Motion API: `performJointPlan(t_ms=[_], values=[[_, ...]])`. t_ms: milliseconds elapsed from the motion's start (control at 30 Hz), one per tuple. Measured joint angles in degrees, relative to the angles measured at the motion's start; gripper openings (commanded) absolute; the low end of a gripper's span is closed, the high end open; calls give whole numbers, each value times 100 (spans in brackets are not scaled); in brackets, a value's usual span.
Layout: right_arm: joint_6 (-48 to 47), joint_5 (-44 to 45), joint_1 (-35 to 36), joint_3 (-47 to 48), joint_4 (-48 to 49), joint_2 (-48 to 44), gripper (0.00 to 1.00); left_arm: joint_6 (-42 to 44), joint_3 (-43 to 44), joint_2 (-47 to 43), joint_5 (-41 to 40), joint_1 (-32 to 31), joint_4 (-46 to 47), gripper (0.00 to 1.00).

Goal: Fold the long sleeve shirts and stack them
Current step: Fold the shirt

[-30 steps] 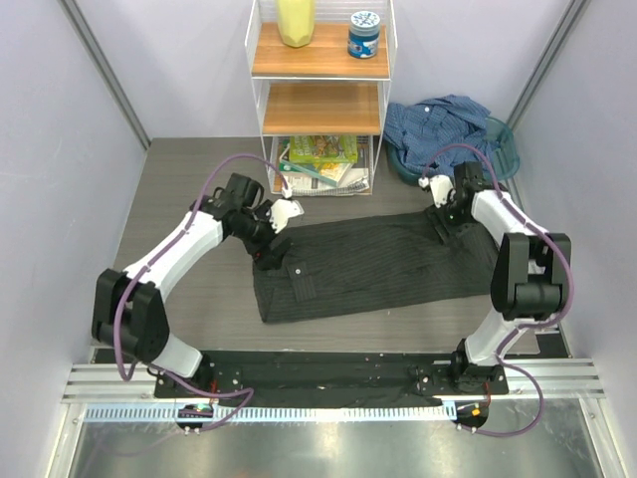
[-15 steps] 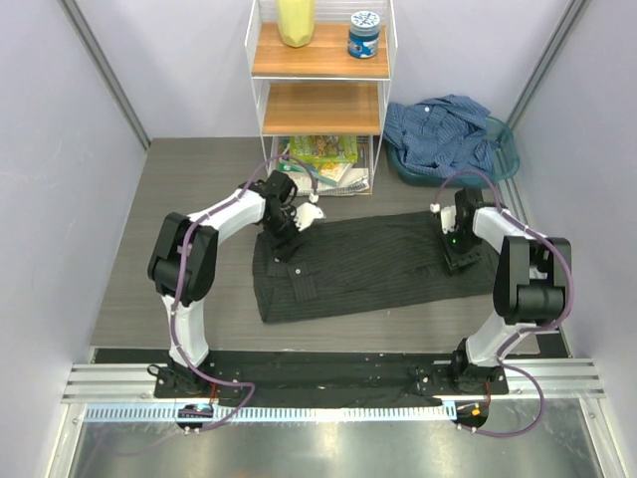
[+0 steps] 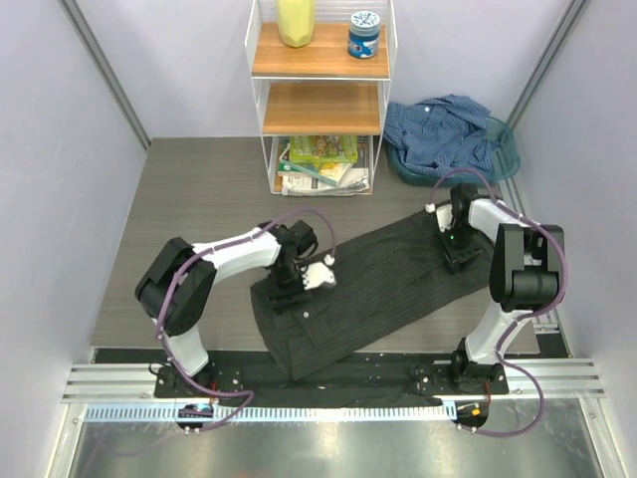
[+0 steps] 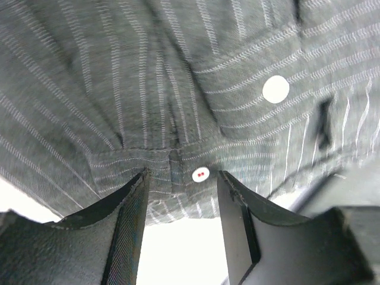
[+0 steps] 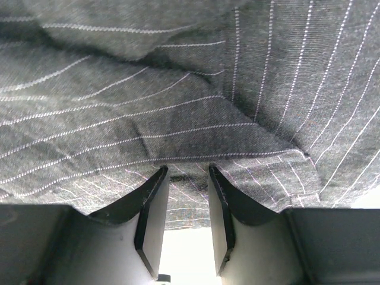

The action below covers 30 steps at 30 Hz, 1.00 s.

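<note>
Left pincer (image 4: 181, 175) and right pincer (image 5: 187, 169) are each partly open at an edge of the charcoal shirt (image 3: 383, 274) lying between them on the bench (image 3: 189, 199). Folding seems barely underway, the blue shirt (image 3: 448, 129) lying crumpled beyond the right pincer.

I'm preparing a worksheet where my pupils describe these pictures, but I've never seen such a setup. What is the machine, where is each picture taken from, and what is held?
These are two robot arms bolted at the near edge of a table. The overhead picture looks down from behind them. The other two come from a camera on each wrist, looking along the fingers. A dark pinstriped shirt lies spread on the table. A blue shirt is heaped in a teal basket beside a shelf rack. The right gripper is partly open at a fold of the dark shirt. The left gripper straddles its buttoned edge; neither is pinching it.
</note>
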Motion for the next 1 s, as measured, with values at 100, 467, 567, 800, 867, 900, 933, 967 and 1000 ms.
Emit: performJointPlan(t_ms=[100,467,567,800,867,900,933,967,1000], values=[[-118,94,103,157,-138,157,40,-173,-103,-57,157,-299,-240,51],[-579,-203,170,815,-61,551,43,-538,105,-76,1104,-415,-428,60],[-719,-442,181,800,83,442,49,-507,219,-269,1252,-417,-496,70],[-774,-1300,179,837,-247,-1545,100,-168,354,-2382,2184,468,-564,100],[-675,-1788,177,1027,-225,-2402,100,-162,553,-2914,2470,992,-444,100],[-590,-2284,186,1115,-37,-2979,100,-225,625,-3097,2542,1165,-291,100],[-551,-2483,195,1141,39,-3195,100,-348,660,-3259,2597,1257,-42,100],[-466,-2809,214,1141,192,-3501,100,-435,664,-3381,2662,1272,212,100],[-330,-3115,243,1123,363,-3722,100,-420,675,-3440,2752,1263,391,100]])
